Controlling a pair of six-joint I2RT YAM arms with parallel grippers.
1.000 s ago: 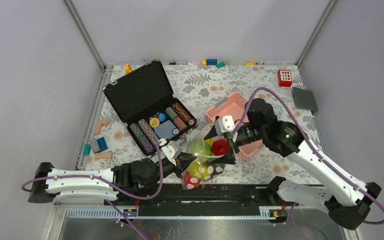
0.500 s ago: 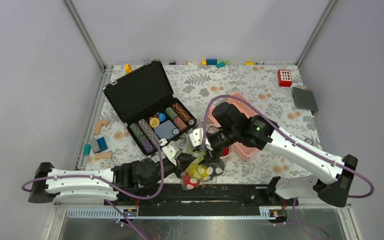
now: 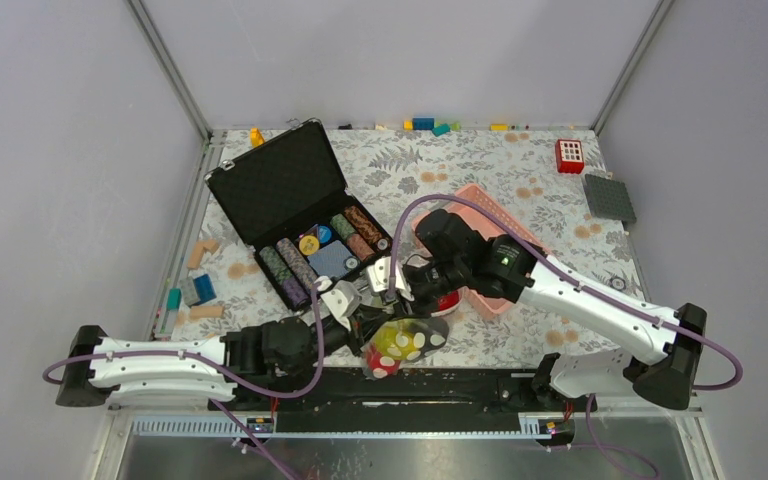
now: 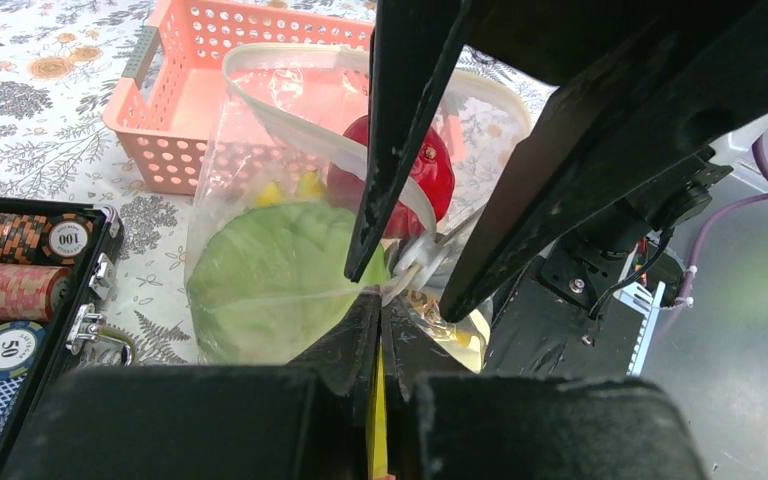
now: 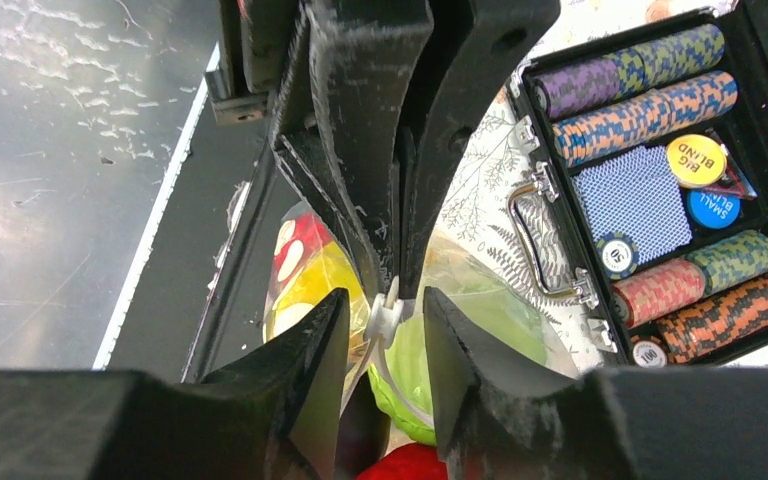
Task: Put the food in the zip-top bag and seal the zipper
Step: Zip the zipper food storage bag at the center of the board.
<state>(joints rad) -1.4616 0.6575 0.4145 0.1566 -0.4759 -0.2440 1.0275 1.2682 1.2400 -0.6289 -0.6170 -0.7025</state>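
Clear plastic bag [image 3: 407,340] sits at the desk's [image 3: 520,170] near edge, between both arms. Left wrist: left fingers [image 4: 375,335] pressed together, pinching the bag's rim; cabbage [image 4: 260,285] and red apple [image 4: 436,182] lie inside, pink basket [image 4: 175,110] behind. Right wrist: right fingers [image 5: 385,302] stand spread either side of the white zipper tab [image 5: 384,320].

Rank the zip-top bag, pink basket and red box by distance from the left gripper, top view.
1. zip-top bag, held by the left gripper, near edge.
2. pink basket, right of centre.
3. red box, far right corner.
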